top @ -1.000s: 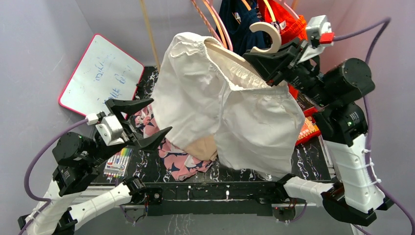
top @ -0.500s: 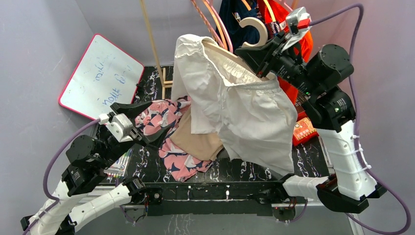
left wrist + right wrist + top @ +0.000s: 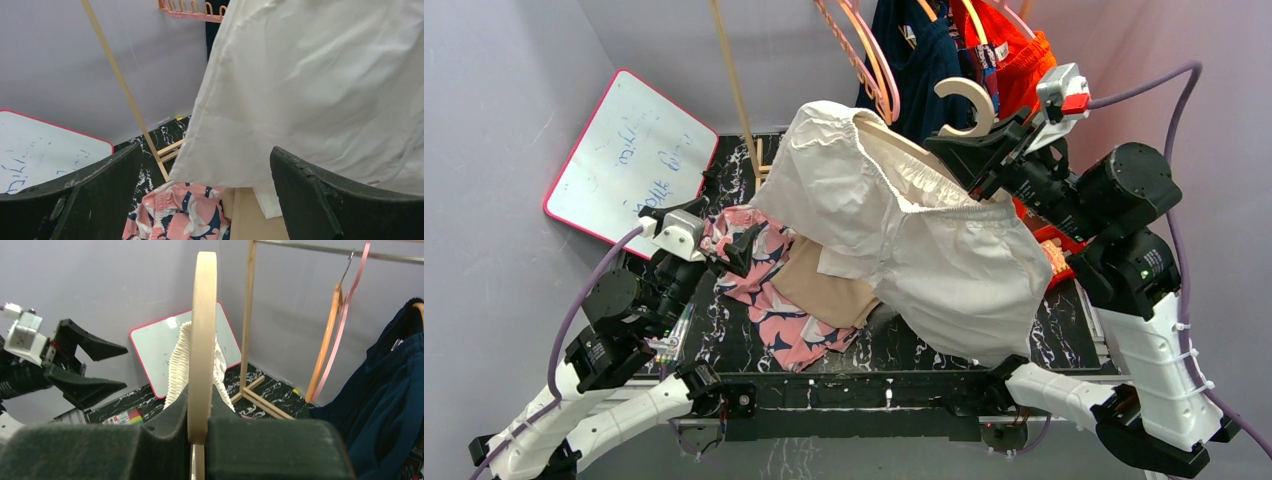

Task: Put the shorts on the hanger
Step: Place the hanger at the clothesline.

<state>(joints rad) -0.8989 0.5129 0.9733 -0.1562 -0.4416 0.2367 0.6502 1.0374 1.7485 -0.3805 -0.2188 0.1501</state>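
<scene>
The white shorts (image 3: 894, 230) hang by their gathered waistband over both arms of the pale wooden hanger (image 3: 969, 100), held above the table's middle. My right gripper (image 3: 984, 150) is shut on the hanger just below its hook. In the right wrist view the hanger (image 3: 202, 340) stands edge-on between the pads (image 3: 165, 440), with the ruffled waistband (image 3: 180, 360) behind it. My left gripper (image 3: 719, 228) is open and empty, low at the left, beside the shorts' hanging edge. From the left wrist the shorts (image 3: 310, 85) fill the upper right, ahead of the open left gripper (image 3: 206, 150).
A pink patterned garment (image 3: 764, 300) and tan shorts (image 3: 834, 290) lie on the black marbled table (image 3: 1064, 320). A whiteboard (image 3: 629, 150) leans at the left. A wooden rack (image 3: 734, 90) holds pink hangers (image 3: 864, 60) and navy and red clothes (image 3: 924, 60). A marker pack (image 3: 669, 335) lies near the left arm.
The right arm swung the hanger and shorts left and back, then right again and a little lower. The left gripper moved away from the near edge towards the clothes heap, staying open.
</scene>
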